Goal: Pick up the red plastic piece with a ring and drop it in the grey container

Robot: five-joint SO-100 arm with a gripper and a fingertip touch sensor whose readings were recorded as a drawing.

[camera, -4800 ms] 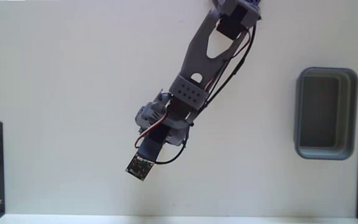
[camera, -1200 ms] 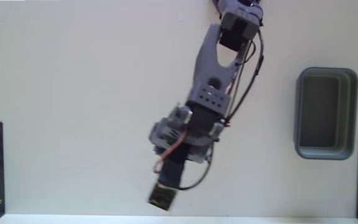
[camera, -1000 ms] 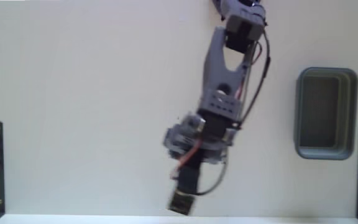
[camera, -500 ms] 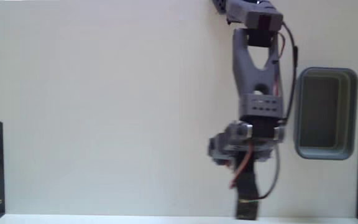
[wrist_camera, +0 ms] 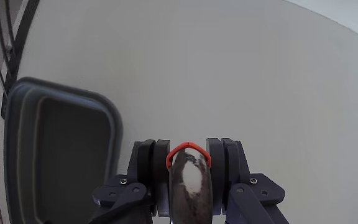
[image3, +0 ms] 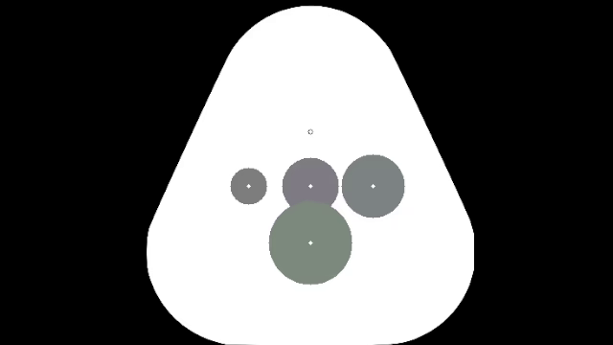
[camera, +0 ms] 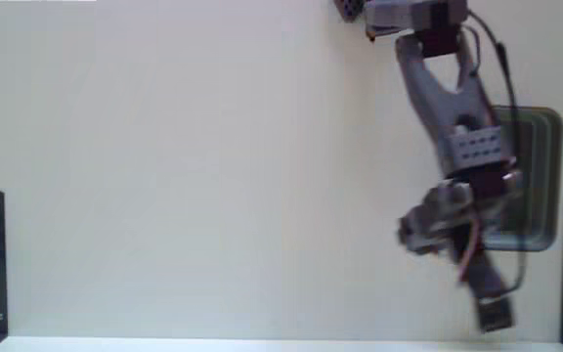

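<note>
In the wrist view the gripper (wrist_camera: 189, 163) is closed on the red piece (wrist_camera: 188, 152): only its orange-red ring arc shows between the two fingers, above a dark blurred shape too close to the lens to identify. The piece looks light, stiff and smooth (thin plastic, so probably slippery), and a grip across the ring's sides, as here, seems the sound hold; a firm squeeze should not harm it. The tub (wrist_camera: 61, 149) lies just left of the fingers, its dark inside open. In the fixed view the arm (camera: 457, 147) reaches across the tub (camera: 545, 176), and the piece cannot be made out there. White table (wrist_camera: 229, 68) beyond.
</note>
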